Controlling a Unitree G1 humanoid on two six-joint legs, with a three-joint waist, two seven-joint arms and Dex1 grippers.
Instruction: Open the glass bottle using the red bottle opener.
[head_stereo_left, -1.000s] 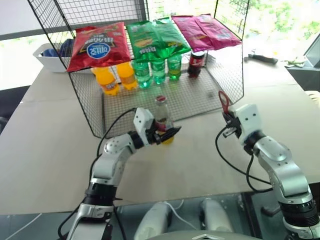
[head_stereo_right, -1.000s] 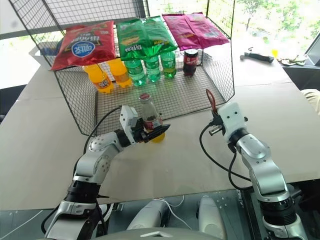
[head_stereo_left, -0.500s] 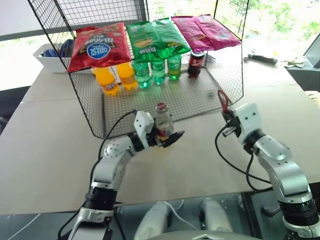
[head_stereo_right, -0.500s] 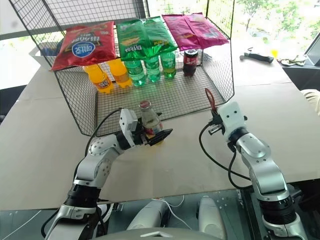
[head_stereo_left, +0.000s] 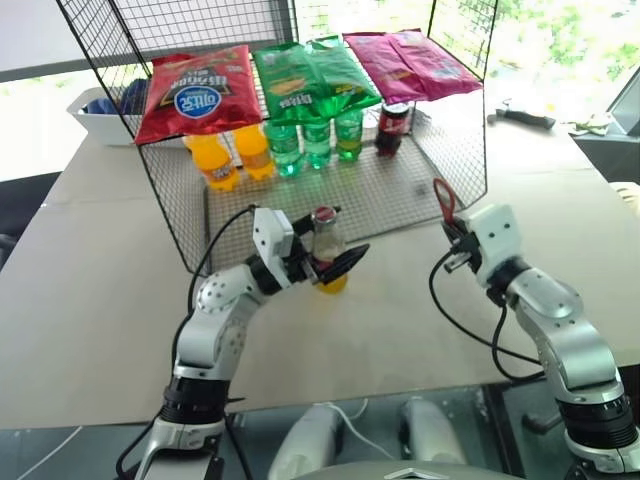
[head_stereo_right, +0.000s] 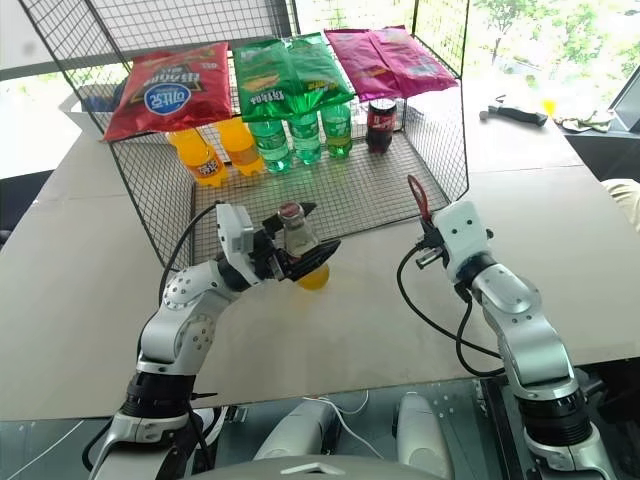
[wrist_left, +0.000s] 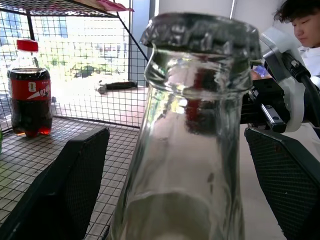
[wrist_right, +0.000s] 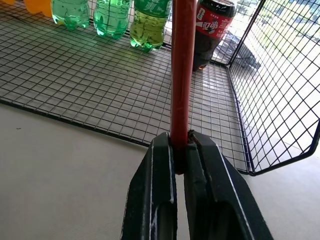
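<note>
glass bottle (head_stereo_left: 325, 245) — before wire rack (head_stereo_left: 400, 195) | red bottle opener (head_stereo_left: 444, 200) — right

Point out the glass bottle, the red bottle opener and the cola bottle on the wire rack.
glass bottle (wrist_left: 200, 35): left wrist view, on its crown cap.
red bottle opener (wrist_right: 183, 60): right wrist view, on its red shaft above the fingers.
cola bottle (head_stereo_left: 392, 124): left eye view, on its dark body.

Wire rack (head_stereo_left: 440, 150) close behind bottle (head_stereo_left: 325, 240)

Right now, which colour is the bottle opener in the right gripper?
Red; the bottle opener shows best in the right wrist view.
</note>
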